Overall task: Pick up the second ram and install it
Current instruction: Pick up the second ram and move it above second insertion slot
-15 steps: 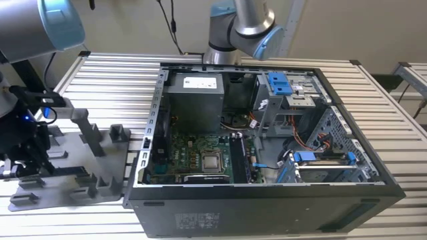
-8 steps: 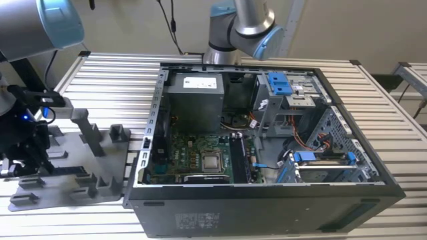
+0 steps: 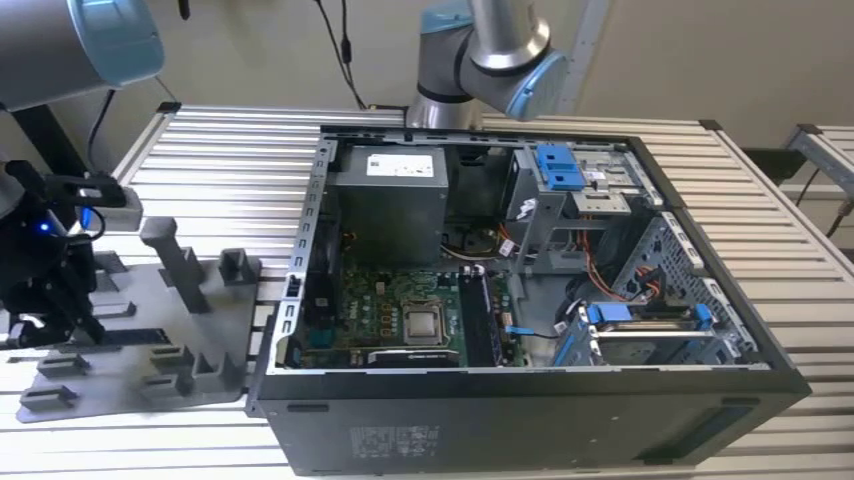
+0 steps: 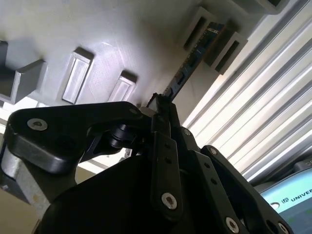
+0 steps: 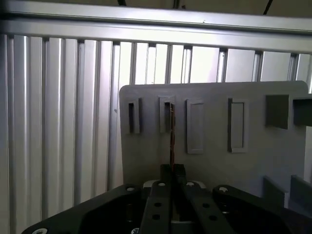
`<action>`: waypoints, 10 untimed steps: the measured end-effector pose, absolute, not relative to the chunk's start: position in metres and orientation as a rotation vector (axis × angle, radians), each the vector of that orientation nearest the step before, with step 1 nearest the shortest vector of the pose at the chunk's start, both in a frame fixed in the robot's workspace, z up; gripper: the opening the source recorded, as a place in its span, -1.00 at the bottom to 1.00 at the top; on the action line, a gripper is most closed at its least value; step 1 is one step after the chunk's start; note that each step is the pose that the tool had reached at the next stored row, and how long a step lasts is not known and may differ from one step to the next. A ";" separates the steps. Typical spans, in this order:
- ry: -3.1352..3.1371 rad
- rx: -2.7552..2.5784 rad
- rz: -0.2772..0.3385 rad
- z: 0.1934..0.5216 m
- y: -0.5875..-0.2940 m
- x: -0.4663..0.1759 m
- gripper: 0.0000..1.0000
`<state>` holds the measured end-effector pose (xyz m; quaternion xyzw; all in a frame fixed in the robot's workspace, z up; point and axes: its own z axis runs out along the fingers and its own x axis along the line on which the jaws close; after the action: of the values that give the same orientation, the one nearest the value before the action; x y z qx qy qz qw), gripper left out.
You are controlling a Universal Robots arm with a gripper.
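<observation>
A desk (image 3: 200, 150) of ribbed aluminium slats fills the scene. On it stands an open black computer case (image 3: 534, 420), its green motherboard (image 3: 400, 310) and grey power supply (image 3: 387, 200) exposed. A flat grey fixture plate (image 3: 134, 295) with upright posts and slotted holders lies beside the case, towards the exterior view's left. The black end effector (image 5: 172, 171) is lowered over this plate, away from the case. In both wrist views its two fingers (image 5: 158, 195) are pressed together on the second ram (image 5: 171, 139), a thin dark stick seen edge-on. In the second wrist view the stick runs from the fingertips out between two slotted holders. Its far end sits at one of the plate's slots.
</observation>
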<state>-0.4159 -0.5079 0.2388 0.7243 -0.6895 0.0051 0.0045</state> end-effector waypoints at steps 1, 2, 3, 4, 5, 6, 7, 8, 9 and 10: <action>-2.161 2.268 0.016 0.240 -0.508 -0.416 -0.72; -2.161 2.268 0.016 0.241 -0.508 -0.416 -0.72; -2.161 2.268 0.016 0.242 -0.508 -0.416 -0.72; -2.162 2.267 0.016 0.243 -0.508 -0.416 -0.72; -2.162 2.267 0.016 0.244 -0.508 -0.416 -0.72; -2.162 2.267 0.016 0.245 -0.508 -0.416 -0.72; -2.163 2.266 0.016 0.246 -0.508 -0.416 -0.72; -2.163 2.266 0.016 0.247 -0.508 -0.416 -0.72; -2.163 2.266 0.016 0.248 -0.508 -0.416 -0.72; -2.163 2.266 0.016 0.250 -0.508 -0.416 -0.72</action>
<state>-0.4159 -0.5079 0.2496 0.7232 -0.6906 0.0051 0.0045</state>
